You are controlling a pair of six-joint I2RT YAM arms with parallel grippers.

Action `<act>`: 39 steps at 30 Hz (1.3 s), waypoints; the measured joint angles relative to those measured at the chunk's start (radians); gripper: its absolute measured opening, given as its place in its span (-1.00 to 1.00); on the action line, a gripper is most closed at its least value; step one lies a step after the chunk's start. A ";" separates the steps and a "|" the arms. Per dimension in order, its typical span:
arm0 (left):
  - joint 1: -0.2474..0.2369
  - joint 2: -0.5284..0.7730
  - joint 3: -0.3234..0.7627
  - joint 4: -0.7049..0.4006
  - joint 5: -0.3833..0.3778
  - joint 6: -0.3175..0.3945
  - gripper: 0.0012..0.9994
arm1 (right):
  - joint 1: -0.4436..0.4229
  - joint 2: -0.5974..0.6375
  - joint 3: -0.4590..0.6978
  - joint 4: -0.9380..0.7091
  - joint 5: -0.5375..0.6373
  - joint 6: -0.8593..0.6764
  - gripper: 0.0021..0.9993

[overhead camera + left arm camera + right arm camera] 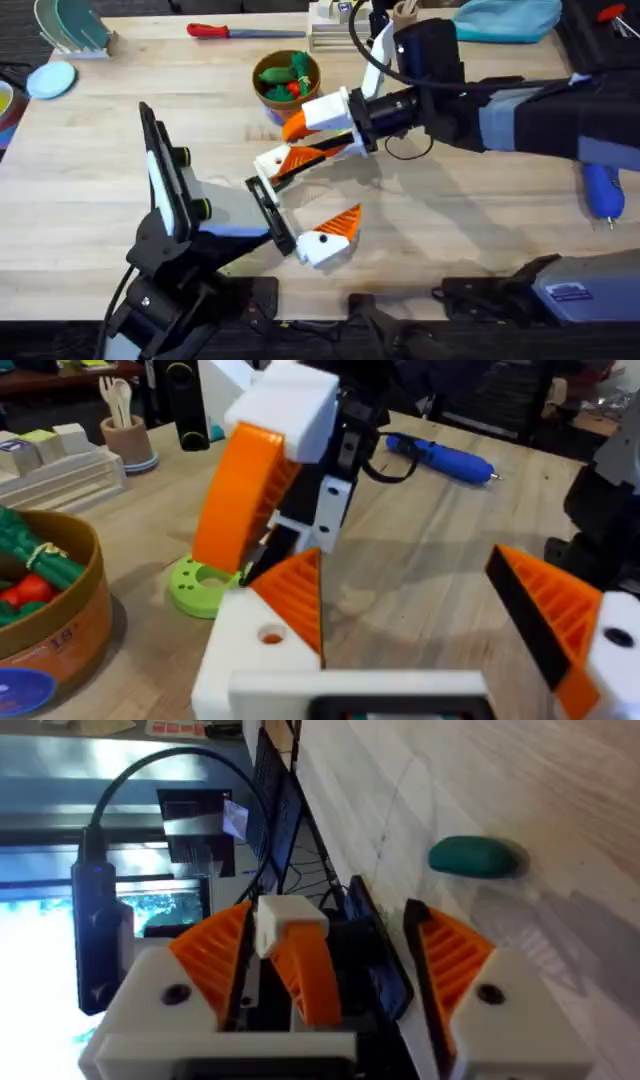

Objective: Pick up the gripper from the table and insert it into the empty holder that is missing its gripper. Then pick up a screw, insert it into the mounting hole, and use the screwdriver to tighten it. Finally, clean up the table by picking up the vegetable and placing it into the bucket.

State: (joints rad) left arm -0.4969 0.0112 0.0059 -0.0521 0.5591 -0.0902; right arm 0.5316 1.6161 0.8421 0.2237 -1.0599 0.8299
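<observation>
L arm rises from lower left, its gripper (300, 205) at frame centre, fingers spread wide: one white/orange finger (328, 238) low centre, other up by R gripper (318, 130). R arm comes in from right edge, its orange pads meeting L's upper finger just below the bucket (287, 80) at upper centre, veg showing above rim. Red-handled flat tool (232, 31) along top edge. Blue screwdriver (603, 190) at far right. Wood table (450, 220).
</observation>
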 joint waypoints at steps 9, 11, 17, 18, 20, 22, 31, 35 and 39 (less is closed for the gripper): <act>0.000 0.000 0.000 0.000 0.003 0.003 0.99 | -0.040 0.001 0.000 0.083 0.020 -0.025 0.93; 0.000 0.000 0.000 0.000 0.005 0.003 0.99 | -0.071 0.001 0.000 0.067 0.079 -0.084 0.94; 0.000 0.000 0.000 0.000 0.006 0.003 0.99 | -0.136 0.001 0.075 -0.229 0.180 -0.249 0.95; 0.000 0.000 0.000 0.000 0.006 0.003 0.99 | -0.141 0.001 0.108 -0.327 0.211 -0.299 0.95; 0.000 0.000 0.000 0.000 0.006 0.003 0.99 | -0.142 0.001 0.182 -0.512 0.292 -0.401 0.95; 0.000 0.000 0.000 0.000 0.006 0.004 0.99 | -0.131 0.001 0.263 -0.682 0.408 -0.507 0.95; 0.000 0.000 0.000 0.000 0.006 0.003 0.99 | -0.018 0.007 0.388 -0.897 0.931 -0.803 0.96; 0.000 0.000 0.000 0.000 0.006 0.003 0.99 | 0.013 0.053 0.388 -0.888 1.016 -0.860 0.70; 0.000 0.000 0.000 0.000 0.006 0.004 0.99 | 0.029 0.115 0.388 -0.880 1.054 -0.885 0.29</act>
State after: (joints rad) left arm -0.4969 0.0110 0.0059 -0.0521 0.5652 -0.0865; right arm 0.5607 1.7308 1.2301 -0.6562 -0.0059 -0.0549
